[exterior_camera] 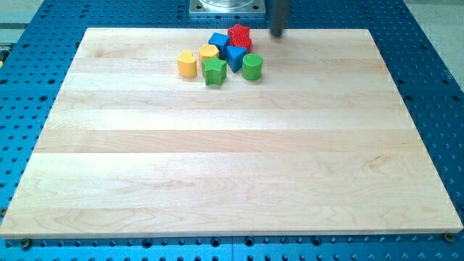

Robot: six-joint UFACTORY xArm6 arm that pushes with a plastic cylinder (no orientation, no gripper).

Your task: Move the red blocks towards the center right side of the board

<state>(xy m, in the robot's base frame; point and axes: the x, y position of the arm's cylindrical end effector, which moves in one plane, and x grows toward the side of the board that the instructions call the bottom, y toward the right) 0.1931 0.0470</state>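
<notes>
My tip [278,34], a bare rod with nothing grasped, is seen at the board's [217,167] top edge, just right of the red star block [239,34], which is packed against blue [219,40], yellow [187,64] and green [251,67] blocks.

red star-shaped block [239,34] | lies flat on surface [217,159] | near the view's top edge, slightly right of centre | rearmost of a tight cluster, touching neighbours on its lower side | second red block [245,44] | much of it shows just below the star, shape cannot be told
</notes>
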